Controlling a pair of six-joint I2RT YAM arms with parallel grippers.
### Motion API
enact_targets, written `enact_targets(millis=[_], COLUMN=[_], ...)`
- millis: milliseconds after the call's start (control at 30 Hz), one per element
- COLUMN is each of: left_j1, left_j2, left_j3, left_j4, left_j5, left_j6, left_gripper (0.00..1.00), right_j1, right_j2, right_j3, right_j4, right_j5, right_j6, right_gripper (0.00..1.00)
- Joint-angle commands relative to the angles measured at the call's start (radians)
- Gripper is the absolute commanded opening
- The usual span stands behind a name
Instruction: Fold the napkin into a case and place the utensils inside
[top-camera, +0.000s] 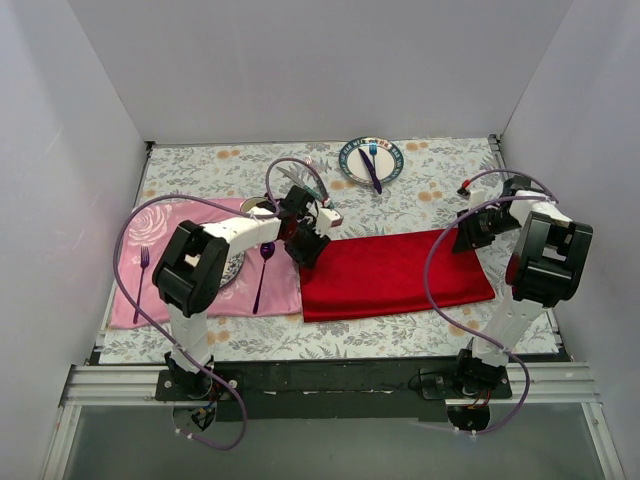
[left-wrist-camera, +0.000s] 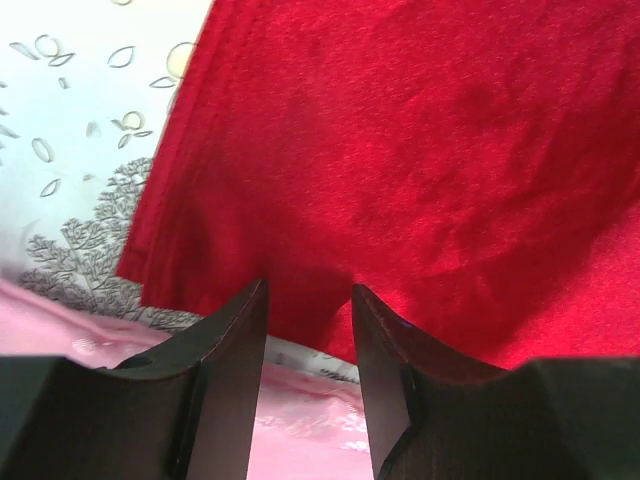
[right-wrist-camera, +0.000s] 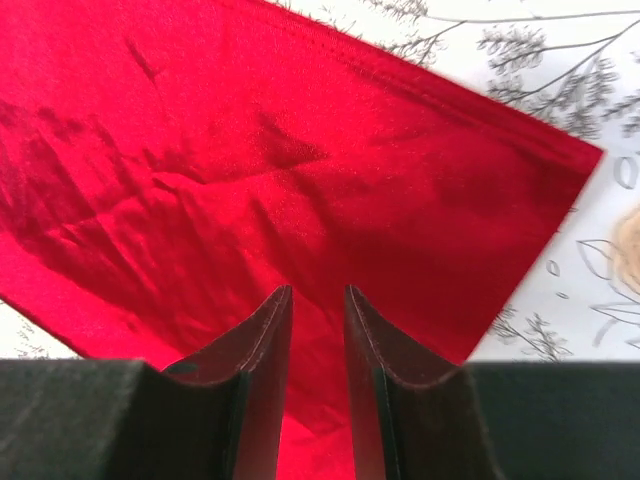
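**Red napkin laid crosswise between two parted grippers**

The napkin (top-camera: 400, 275) (left-wrist-camera: 420, 150) (right-wrist-camera: 250, 180) is seen lying flat on the floral tablecloth (top-camera: 440, 190) near the middle of the table, in front of both arms. It is folded into a long rectangle. Its long axis is set left to right, and its right end is turned slightly toward the far side. Its left short edge lies just beside the pink placemat (top-camera: 200, 300) (left-wrist-camera: 40, 315), and a corner is pointed toward that mat in the left wrist view.

The left gripper (top-camera: 305, 248) (left-wrist-camera: 308, 290) is placed over the far left corner of the napkin. Its jaws are parted, and cloth, tablecloth and mat are visible through the gap. The right gripper (top-camera: 468, 235) (right-wrist-camera: 318, 292) is held over the far right corner. Its jaws are parted more narrowly, with red cloth seen flat between them and nothing clamped.

The utensils (top-camera: 300, 178) are found on the placemat to the left of the left gripper, partly crossed by a cable. A plate (top-camera: 350, 160) is set at the far edge.
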Motion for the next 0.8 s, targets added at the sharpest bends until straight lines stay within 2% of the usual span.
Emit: enact_targets(millis=[0, 333, 567, 767], left_j1=[-0.007, 0.009, 0.036, 0.059], left_j2=[-0.008, 0.108, 0.190, 0.253], left_j3=[0.022, 0.097, 0.218, 0.347], left_j4=[0.025, 0.039, 0.063, 0.045], left_j5=[-0.036, -0.130, -0.187, -0.152], left_j6=[-0.031, -0.038, -0.028, -0.022], left_gripper=[0.37, 0.33, 0.32, 0.33], right_j1=[0.005, 0.005, 0.003, 0.003], right_j2=[-0.026, 0.074, 0.160, 0.198], right_j3=[-0.031, 0.001, 0.148, 0.276], right_j4=[0.072, 0.141, 0.149, 0.127], right_j5=[0.033, 0.115, 0.116, 0.105], right_j6=[0.002, 0.029, 0.089, 0.126], right_gripper=[0.34, 0.33, 0.33, 0.33])
